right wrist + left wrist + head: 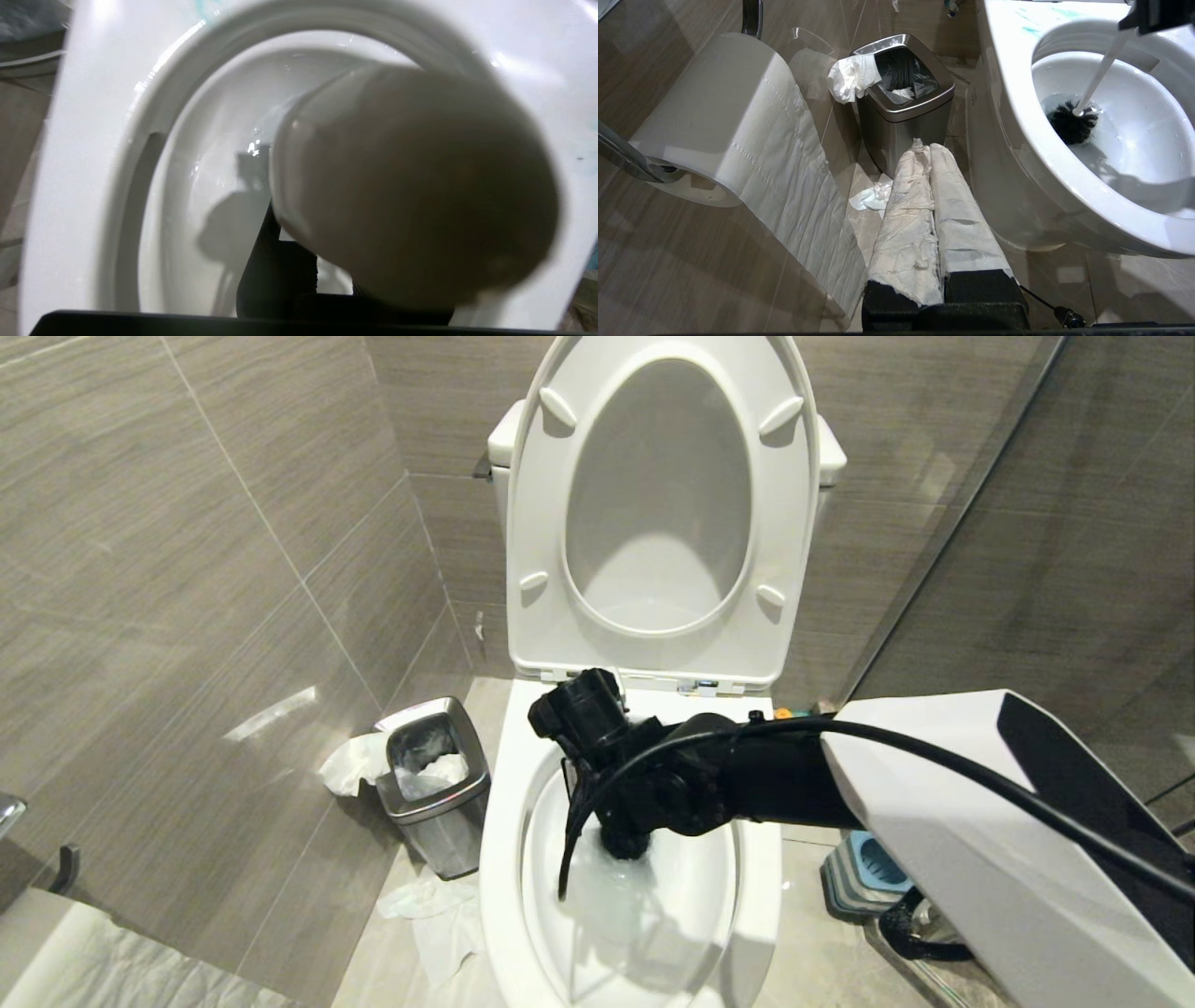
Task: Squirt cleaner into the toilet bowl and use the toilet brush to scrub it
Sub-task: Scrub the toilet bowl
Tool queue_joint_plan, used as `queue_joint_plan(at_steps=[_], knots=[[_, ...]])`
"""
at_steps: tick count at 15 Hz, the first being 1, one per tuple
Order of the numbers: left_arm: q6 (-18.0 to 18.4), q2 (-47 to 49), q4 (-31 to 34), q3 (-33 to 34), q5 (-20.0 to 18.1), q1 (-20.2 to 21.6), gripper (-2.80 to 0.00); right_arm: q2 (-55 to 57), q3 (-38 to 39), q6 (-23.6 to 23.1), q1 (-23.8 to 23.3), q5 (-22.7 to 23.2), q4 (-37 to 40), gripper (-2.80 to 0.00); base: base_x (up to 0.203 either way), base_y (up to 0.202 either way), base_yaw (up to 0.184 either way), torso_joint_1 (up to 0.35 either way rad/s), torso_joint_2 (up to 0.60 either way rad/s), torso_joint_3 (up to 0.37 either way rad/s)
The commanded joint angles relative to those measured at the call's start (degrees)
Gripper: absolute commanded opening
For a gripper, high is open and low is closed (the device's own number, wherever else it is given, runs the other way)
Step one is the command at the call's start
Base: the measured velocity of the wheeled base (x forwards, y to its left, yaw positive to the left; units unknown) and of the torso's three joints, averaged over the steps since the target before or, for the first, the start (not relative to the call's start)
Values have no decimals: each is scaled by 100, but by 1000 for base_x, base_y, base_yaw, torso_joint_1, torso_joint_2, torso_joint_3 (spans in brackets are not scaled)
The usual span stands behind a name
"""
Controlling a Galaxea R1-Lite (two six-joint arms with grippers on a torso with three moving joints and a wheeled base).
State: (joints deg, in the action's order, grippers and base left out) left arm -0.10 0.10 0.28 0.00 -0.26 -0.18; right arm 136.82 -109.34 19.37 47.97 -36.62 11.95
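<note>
On your far left, the left wrist view shows what the head view barely catches: a large toilet roll [714, 121] on a chrome holder, its paper hanging down the wall. The left gripper [931, 154] hangs low beside the toilet, its two paper-wrapped fingers [906, 219] pressed together, clenched on nothing, pointing at the floor in front of a steel-rimmed bin [903, 100]. The bin has a black liner and tissue [852, 77] draped over its rim; more crumpled tissue lies on the tiles just beside it.

Moving right, you reach the toilet bowl [499, 859], its seat and lid [653, 513] raised upright against the cistern. In the head view the right arm [980, 831] reaches in from the right and the black wrist hides most of the toilet brush. The left wrist view shows it plainly: the toilet brush [1073, 122] has its black bristle head down in the water at the bottom of the bowl, with the white handle slanting up to the right gripper [1150, 16] above the rim. That gripper is grasping the handle. Pale turquoise smears of cleaner [1031, 29] mark the broad rim.

The right wrist view adds only the handle's rounded end, blurred and close, over the bowl's inside.

Furthest right, on the floor, sits a blue-and-grey holder [864, 873].
</note>
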Motion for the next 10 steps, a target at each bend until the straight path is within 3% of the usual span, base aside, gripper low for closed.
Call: queue_joint_plan(at_steps=[1,6,10], knots=[[1,8,-2,9,-1,1,-280,-860,193,8,122,-16,181,-280,0,0,0,0,0,0],[1,5,-2,9,-1,1,-280,-2451,691,6,343,-35,872,-280,0,0,0,0,0,0],[1,8,-2,9,-1,1,-280,-2478,716,5,357,-186,1009,-280,0,0,0,0,0,0]])
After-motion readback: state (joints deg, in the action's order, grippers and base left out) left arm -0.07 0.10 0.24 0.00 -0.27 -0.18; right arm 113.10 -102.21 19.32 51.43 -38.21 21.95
